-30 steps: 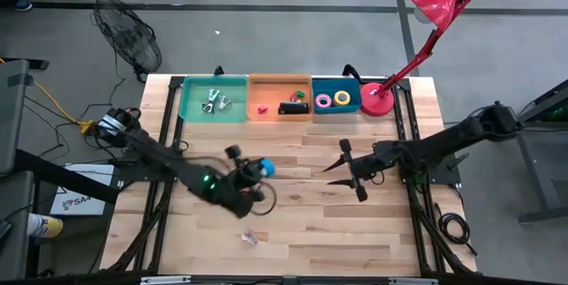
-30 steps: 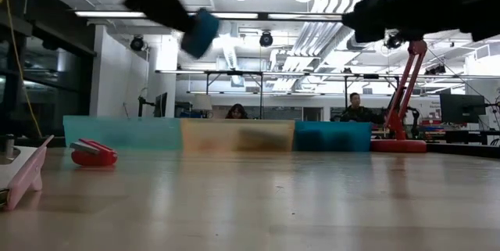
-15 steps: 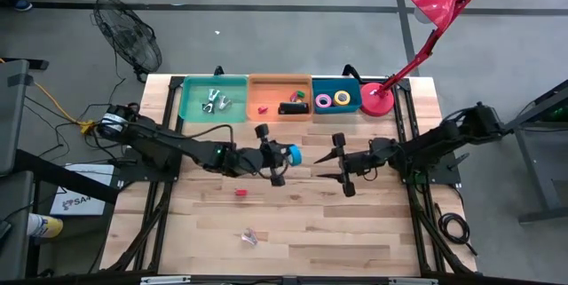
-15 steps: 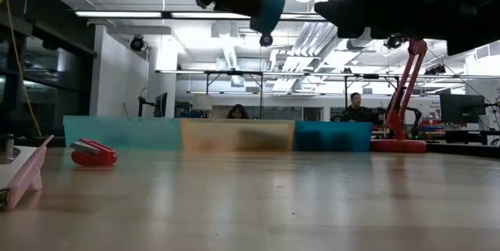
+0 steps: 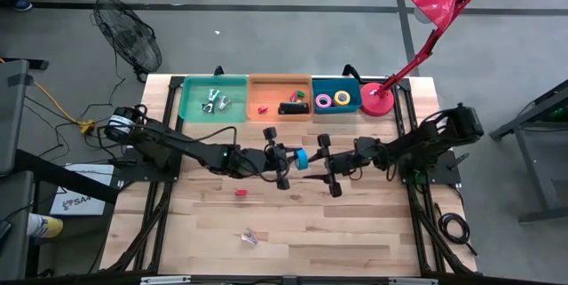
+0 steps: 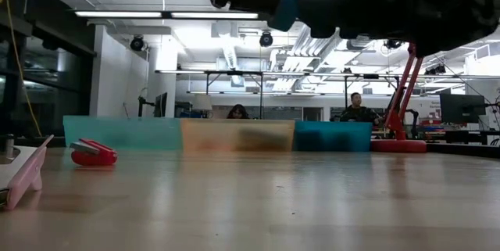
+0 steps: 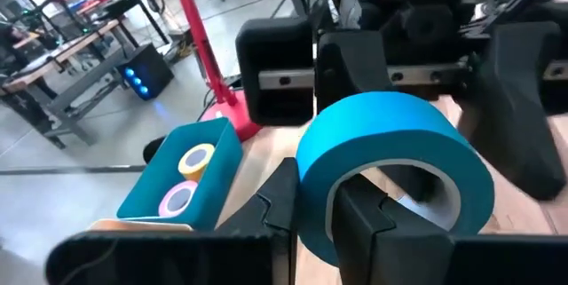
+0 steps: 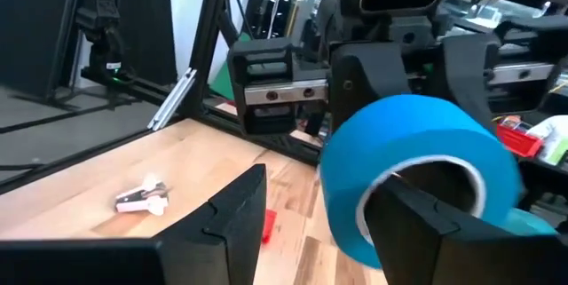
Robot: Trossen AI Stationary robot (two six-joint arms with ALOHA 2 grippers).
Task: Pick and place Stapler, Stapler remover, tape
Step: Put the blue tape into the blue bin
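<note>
A light blue tape roll is held above the middle of the table by my left gripper, which is shut on it. In the low view the tape hangs high over the tabletop. My right gripper is open and faces the left one. One finger points at the tape's hole and the other is outside the ring, without touching it. The black stapler lies in the orange tray. Pink tape and yellow tape lie in the blue tray. My left gripper pinches the tape ring's wall, with one finger inside the hole and the other finger outside. It comes level from the table's left side. The roll is lifted clear of the table and stands on edge beyond the fingertips.
A small red item and a small pale item lie on the near half of the table. A green tray with metal pieces stands at the far edge, as does a red lamp base.
My left gripper has carried the light blue tape up and toward the table's right, from near-left of centre to the middle, uncovering the small red item. My right gripper has moved toward the table's left until its open fingers are lined up with the tape ring's wall.
</note>
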